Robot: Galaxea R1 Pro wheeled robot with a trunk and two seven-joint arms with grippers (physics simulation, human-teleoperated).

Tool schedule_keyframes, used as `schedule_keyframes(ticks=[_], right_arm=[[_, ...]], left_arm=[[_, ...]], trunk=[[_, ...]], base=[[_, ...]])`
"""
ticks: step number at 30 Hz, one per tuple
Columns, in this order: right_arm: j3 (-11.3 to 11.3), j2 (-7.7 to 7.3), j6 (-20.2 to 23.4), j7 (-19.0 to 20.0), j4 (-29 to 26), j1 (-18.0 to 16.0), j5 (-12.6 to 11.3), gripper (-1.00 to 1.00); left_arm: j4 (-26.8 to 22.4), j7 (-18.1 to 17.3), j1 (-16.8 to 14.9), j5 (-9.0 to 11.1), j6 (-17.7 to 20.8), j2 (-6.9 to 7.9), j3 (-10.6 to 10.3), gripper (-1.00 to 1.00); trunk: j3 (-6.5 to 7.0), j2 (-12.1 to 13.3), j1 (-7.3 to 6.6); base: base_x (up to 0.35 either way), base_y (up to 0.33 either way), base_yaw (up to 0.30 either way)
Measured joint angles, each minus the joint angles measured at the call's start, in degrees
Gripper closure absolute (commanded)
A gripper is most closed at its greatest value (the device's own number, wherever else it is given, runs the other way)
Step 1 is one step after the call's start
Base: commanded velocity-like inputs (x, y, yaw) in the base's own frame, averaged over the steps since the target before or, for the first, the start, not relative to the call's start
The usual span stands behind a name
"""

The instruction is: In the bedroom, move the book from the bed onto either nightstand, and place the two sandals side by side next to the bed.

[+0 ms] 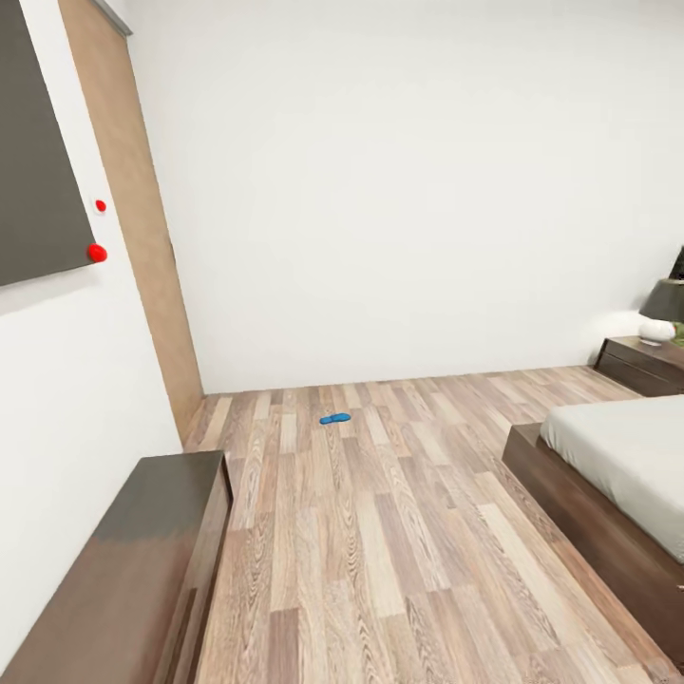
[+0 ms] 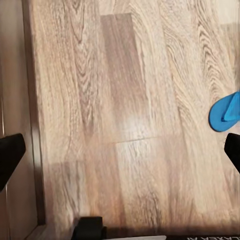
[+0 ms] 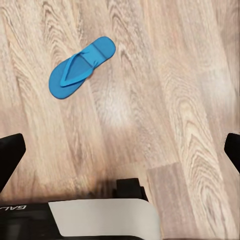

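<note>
**Sandals on the plank floor, both grippers empty**

One blue sandal [image 1: 334, 417] lies on the wood floor [image 1: 380, 532] near the far wall, well apart from the bed [image 1: 617, 475]. A second sandal [image 3: 81, 67] lies flat on the planks below the right gripper [image 3: 120, 150], whose jaws are spread and hold nothing. The left gripper [image 2: 120, 150] is likewise spread wide, a sandal toe [image 2: 225, 112] at its view's edge. The nightstand [image 1: 641, 366] stands beyond the bed. The book cannot be seen. Risk: a thin, flat sole may slide under closing fingers rather than lift.
</note>
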Motion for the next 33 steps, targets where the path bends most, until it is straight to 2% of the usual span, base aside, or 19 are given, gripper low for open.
schedule_keyframes(ticks=[25,33], right_arm=[[-0.03,-0.01,0.00,0.00,0.00,0.00,0.03,-1.00],[-0.04,0.00,0.00,0.00,0.00,0.00,0.00,-1.00]], left_arm=[[0.00,0.00,0.00,0.00,0.00,0.00,0.00,-1.00],[0.00,0.00,0.00,0.07,0.00,0.01,0.13,-1.00]], trunk=[[0.00,0.00,0.00],[0.00,0.00,-0.01]], base=[[0.000,0.000,-0.245],[0.110,-0.040,-0.245]])
